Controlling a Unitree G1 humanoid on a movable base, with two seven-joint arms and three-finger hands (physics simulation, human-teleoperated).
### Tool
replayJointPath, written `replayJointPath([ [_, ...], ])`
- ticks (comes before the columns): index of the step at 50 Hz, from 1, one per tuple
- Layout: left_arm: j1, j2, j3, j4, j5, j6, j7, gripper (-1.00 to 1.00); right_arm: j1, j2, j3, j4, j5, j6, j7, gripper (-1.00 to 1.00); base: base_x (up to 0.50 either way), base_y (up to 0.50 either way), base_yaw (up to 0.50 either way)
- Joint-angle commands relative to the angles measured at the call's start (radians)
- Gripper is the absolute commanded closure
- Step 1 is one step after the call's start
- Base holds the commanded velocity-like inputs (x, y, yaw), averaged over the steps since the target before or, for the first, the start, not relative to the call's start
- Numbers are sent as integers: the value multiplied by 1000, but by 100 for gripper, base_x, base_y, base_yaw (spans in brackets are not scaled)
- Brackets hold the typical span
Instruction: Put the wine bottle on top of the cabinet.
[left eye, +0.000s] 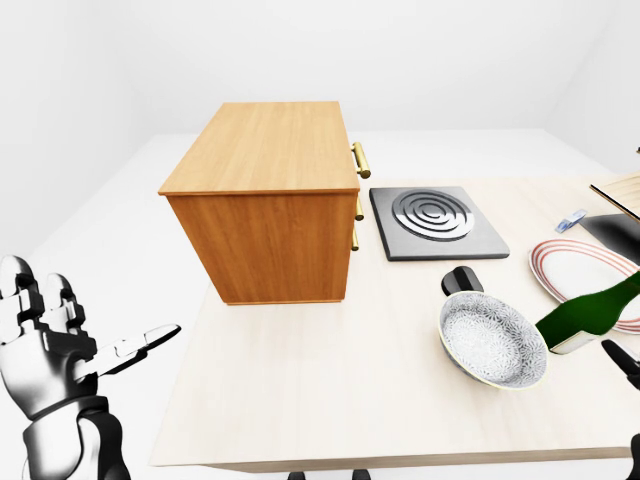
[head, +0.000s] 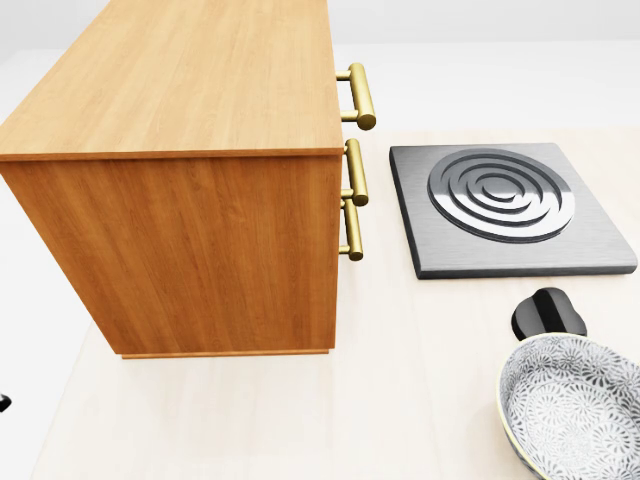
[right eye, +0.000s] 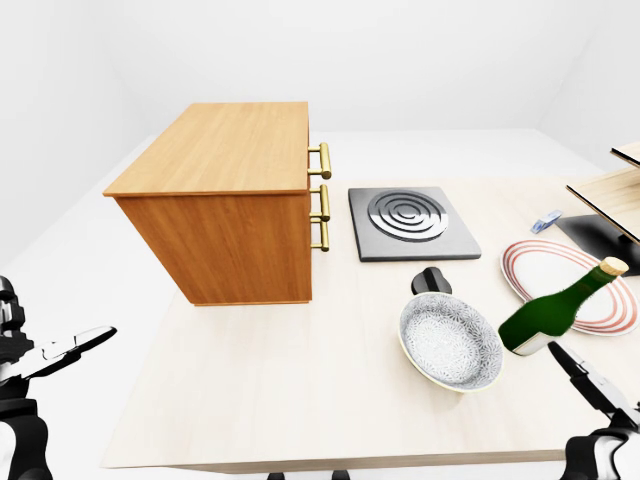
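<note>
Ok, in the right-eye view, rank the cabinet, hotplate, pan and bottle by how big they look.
1. cabinet
2. hotplate
3. pan and bottle: too alike to rank, and both sit nearer the camera.

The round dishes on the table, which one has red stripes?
The plate at the right-eye view's right edge; its rim carries red rings. The bowl beside it is grey-patterned.

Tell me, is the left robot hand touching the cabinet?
Apart. The left-eye view shows the left robot hand low left, bare floor between it and the cabinet.
</note>
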Motion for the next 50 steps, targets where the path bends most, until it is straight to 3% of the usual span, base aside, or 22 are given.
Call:
replayJointPath([
  [1,1,-1,-2,0,2,0,1,-100,-17,-59,2,111,-34,0,38,-100,0,0,0],
  [9,1,-1,-2,3,0,0,1,-100,-77,-133,46,226,-36,0,44,-100,0,0,0],
  [22,1,-1,-4,13,-2,0,2,-100,-149,-188,131,330,-17,0,72,-100,0,0,0],
  [50,2,-2,1,-3,0,0,1,-100,-212,-265,177,413,-49,0,58,-100,0,0,0],
])
